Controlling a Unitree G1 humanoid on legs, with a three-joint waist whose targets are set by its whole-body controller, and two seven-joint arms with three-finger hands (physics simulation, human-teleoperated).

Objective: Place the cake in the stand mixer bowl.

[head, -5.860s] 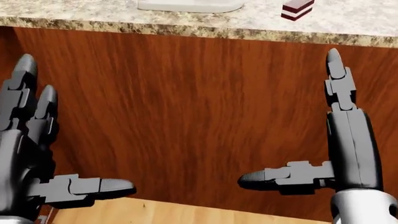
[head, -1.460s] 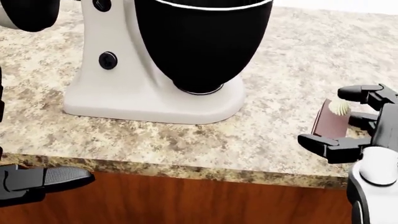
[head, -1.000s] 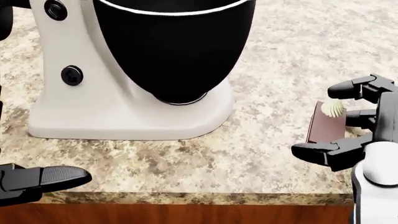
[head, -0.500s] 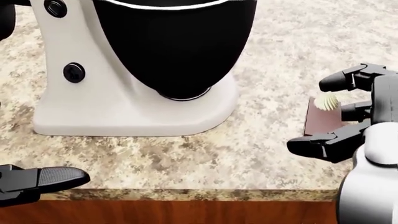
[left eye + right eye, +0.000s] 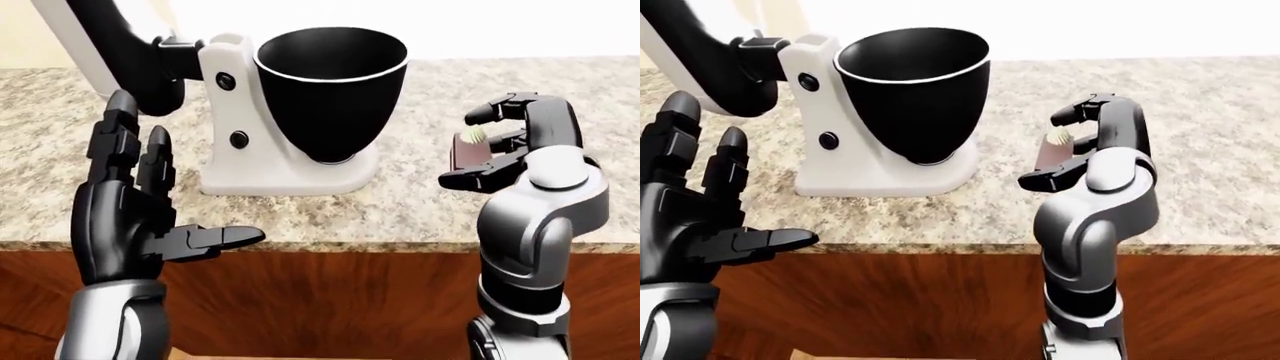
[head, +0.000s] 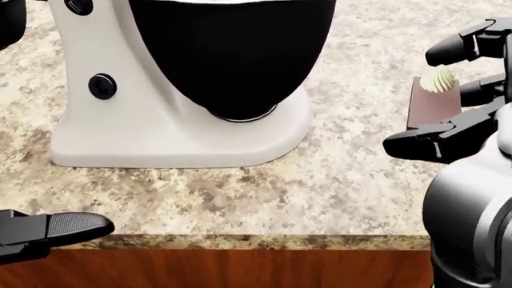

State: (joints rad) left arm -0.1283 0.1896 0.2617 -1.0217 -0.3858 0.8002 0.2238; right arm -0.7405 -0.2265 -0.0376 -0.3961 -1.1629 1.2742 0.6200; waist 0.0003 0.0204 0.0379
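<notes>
Your bench (image 5: 420, 210), a speckled granite top over a wood-fronted cabinet, carries everything. On it stands the stand mixer (image 5: 240, 161), white-bodied, its black bowl (image 5: 332, 90) open at the top and sitting left of your working hand in the left-eye view. Your left hand (image 5: 135, 217) hangs off the bench edge, fingers spread wide and holding nothing, well apart from the task. Your right hand (image 5: 500, 146) is the near one: its fingers (image 6: 436, 141) bracket the cake (image 6: 432, 102), thumb below, two above, though you cannot tell whether they truly clamp it or whether it rests on the bench. The cake is a thin brown slice seen on its flat side, its long axis running toward the top of the head view, cream dollop (image 6: 439, 78) uppermost. The bowl's mouth lies up and left of it.
</notes>
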